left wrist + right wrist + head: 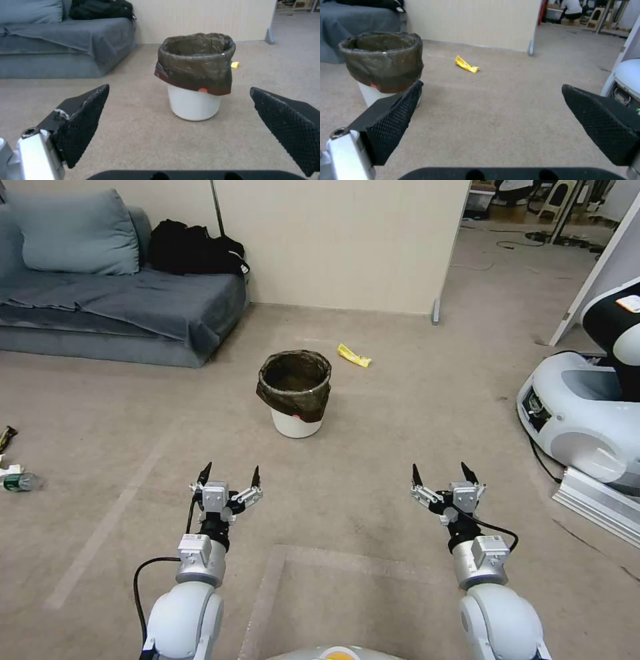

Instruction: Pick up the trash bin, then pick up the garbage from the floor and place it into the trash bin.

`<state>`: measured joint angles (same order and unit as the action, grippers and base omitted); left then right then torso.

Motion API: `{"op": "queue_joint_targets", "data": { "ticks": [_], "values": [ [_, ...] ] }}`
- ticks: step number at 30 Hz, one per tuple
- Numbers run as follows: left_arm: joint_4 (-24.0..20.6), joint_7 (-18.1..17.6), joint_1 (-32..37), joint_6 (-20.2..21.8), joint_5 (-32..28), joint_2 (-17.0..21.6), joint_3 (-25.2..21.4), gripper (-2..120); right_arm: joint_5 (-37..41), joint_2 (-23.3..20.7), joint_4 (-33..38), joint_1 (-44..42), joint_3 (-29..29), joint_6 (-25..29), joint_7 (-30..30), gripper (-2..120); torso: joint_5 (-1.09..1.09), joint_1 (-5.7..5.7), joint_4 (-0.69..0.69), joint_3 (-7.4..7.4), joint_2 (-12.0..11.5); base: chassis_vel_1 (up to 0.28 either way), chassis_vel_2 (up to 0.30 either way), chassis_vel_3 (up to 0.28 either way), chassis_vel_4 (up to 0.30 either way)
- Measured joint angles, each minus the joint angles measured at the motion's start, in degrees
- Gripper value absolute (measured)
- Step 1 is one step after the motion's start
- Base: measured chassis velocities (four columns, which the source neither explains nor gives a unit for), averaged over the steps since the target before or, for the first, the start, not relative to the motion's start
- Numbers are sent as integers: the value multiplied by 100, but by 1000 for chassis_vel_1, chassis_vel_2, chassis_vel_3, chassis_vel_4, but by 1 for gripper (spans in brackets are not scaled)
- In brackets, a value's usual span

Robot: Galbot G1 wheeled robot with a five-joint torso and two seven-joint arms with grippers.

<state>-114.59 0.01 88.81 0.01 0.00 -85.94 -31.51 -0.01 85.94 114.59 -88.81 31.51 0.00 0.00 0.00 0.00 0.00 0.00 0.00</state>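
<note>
The trash bin [295,393], a small white bucket with a dark bag folded over its rim, stands upright on the carpet ahead of me; it also appears as the trash bin [195,75] and the trash bin [383,63]. Garbage lies around it: a yellow wrapper [353,356], also seen as the yellow wrapper [466,65], just beyond the bin to the right, and a clear bottle with a green label [19,481] at the far left. My left gripper [231,473] and right gripper [442,474] hover open and empty, well short of the bin.
A blue-grey sofa [120,307] with black clothes [195,248] on it stands at the back left. A beige partition wall [340,240] rises behind the bin. Another white robot's base [587,407] and a metal rail [600,500] sit at the right.
</note>
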Motion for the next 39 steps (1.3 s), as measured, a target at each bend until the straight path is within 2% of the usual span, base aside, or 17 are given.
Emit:
{"op": "queue_joint_targets", "data": {
  "ticks": [9,11,12,14,16,18,19,21,22,30,33,39],
  "values": [
    [-49,-14,18,37,9,-2,9,100,-10,7,26,-30,0,3,6,100,0,0,1,0,0,0,0,0,0],
    [-373,-220,156,309,94,-32,131,100,-154,101,299,-340,-40,92,74,100,1,0,0,0,0,0,0,0,0],
    [-373,-220,156,309,94,-32,131,100,-154,101,299,-340,-40,92,74,100,1,0,0,0,0,0,0,0,0],
    [-847,-541,371,730,229,-82,312,100,-381,243,715,-817,-98,251,189,100,0,0,-1,0,0,0,0,0,0],
    [-993,-640,436,856,269,-97,369,100,-458,296,862,-983,-121,304,228,100,0,0,-1,-1,0,0,0,0,0],
    [-1447,-944,640,1258,396,-145,549,100,-667,424,1246,-1420,-174,443,331,100,0,0,-1,0,0,0,0,0,0],
    [-1447,-944,640,1258,396,-145,549,100,-667,424,1246,-1420,-174,443,331,100,0,0,-1,0,0,0,0,0,0],
    [-1966,-1283,874,1732,516,-203,764,100,-916,584,1711,-1947,-239,615,460,100,0,0,0,-1,0,0,0,0,0],
    [-2041,-1295,911,1831,501,-218,849,100,-962,612,1788,-2039,-251,648,482,100,0,0,-1,-1,1,0,0,0,0],
    [-2084,-1294,945,1914,501,-228,973,100,-999,630,1846,-2109,-262,691,500,100,1,0,1,-1,1,0,0,0,0],
    [-2080,-1267,948,1866,489,-192,965,100,-943,627,1805,-2076,-232,1000,333,100,0,0,0,0,1,0,0,0,0],
    [-2045,-1256,946,1803,433,-157,968,100,-922,625,1785,-2060,-225,1040,300,100,0,0,0,-1,1,0,0,0,0]
  ]
}}
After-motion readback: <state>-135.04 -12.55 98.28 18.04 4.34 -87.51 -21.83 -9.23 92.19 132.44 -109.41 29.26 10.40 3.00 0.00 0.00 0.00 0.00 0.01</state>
